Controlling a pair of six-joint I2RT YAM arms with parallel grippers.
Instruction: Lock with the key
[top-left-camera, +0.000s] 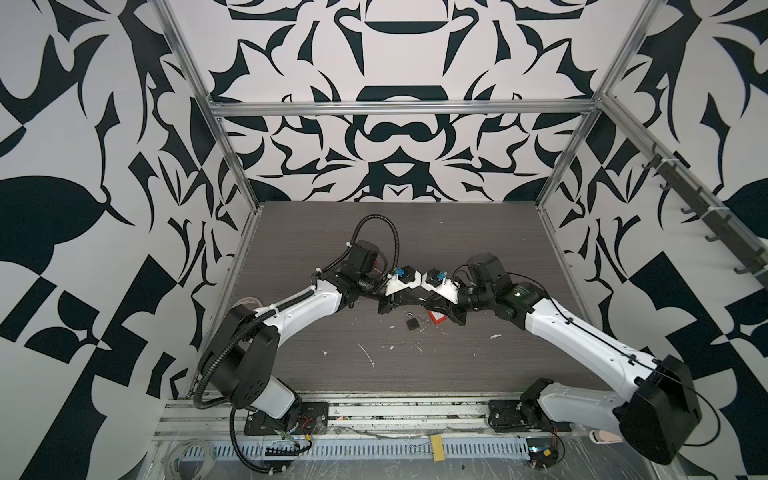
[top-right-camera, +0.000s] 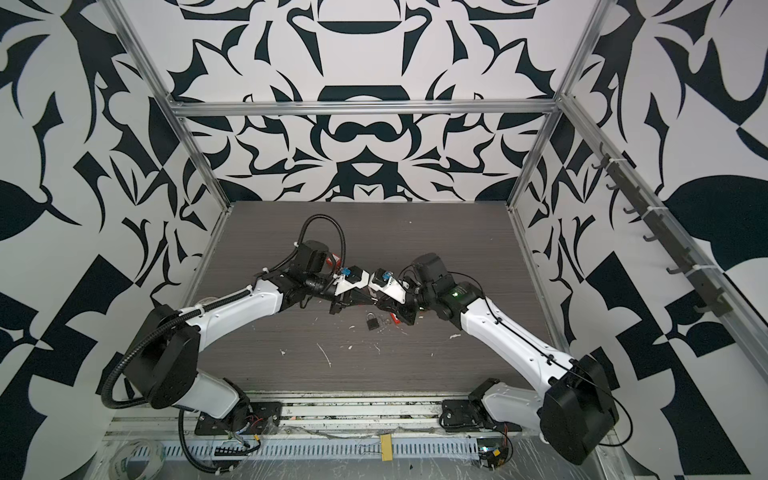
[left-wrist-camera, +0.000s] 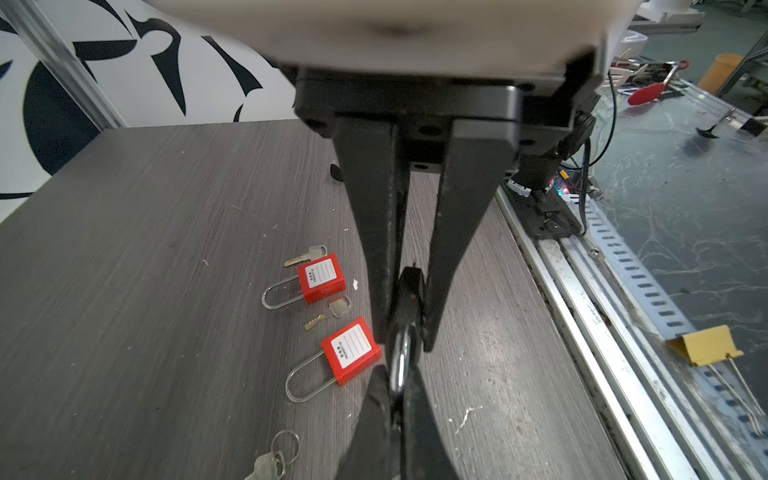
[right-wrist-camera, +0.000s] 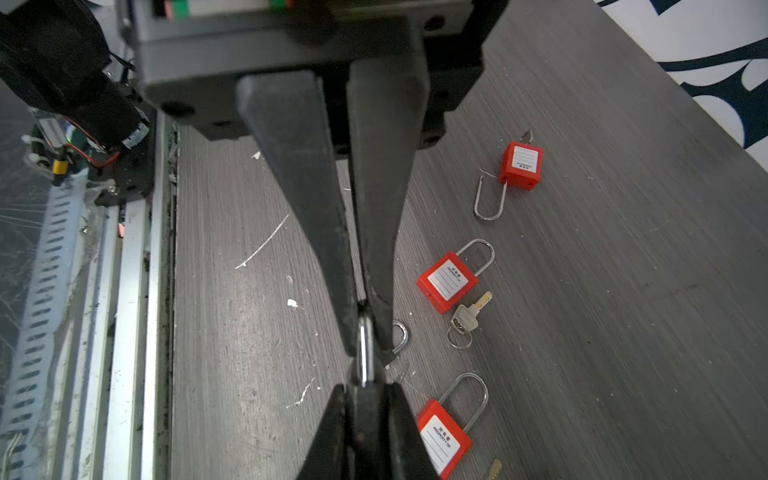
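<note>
We have the black padlock (left-wrist-camera: 411, 286) off the desk (left-wrist-camera: 145, 249), strung between the two arms low in the centre of each wrist view. The left tool (left-wrist-camera: 406, 340) is pinched fully shut on its silver shackle. The right tool (right-wrist-camera: 368, 347) is closed nearly as far on the dark body. Neither tool carries a key. The keys (left-wrist-camera: 328, 313) we can see lie on the desk beside the red padlocks (left-wrist-camera: 351, 351), left of centre in the left wrist view.

Our main worry is that fetching a key means one tool must let go. The body is gripped across a narrow face, so on a single pinch it could swing or twist out and drop. The shackle is smooth round steel and may slide or pivot under any push. The fingertips sit almost tip to tip, so a small misjudged move could knock them together. With several keys lying about, we could also pick the wrong one. In a top view a second dark padlock (top-left-camera: 412, 322) lies just below the tools and could get bumped.
</note>
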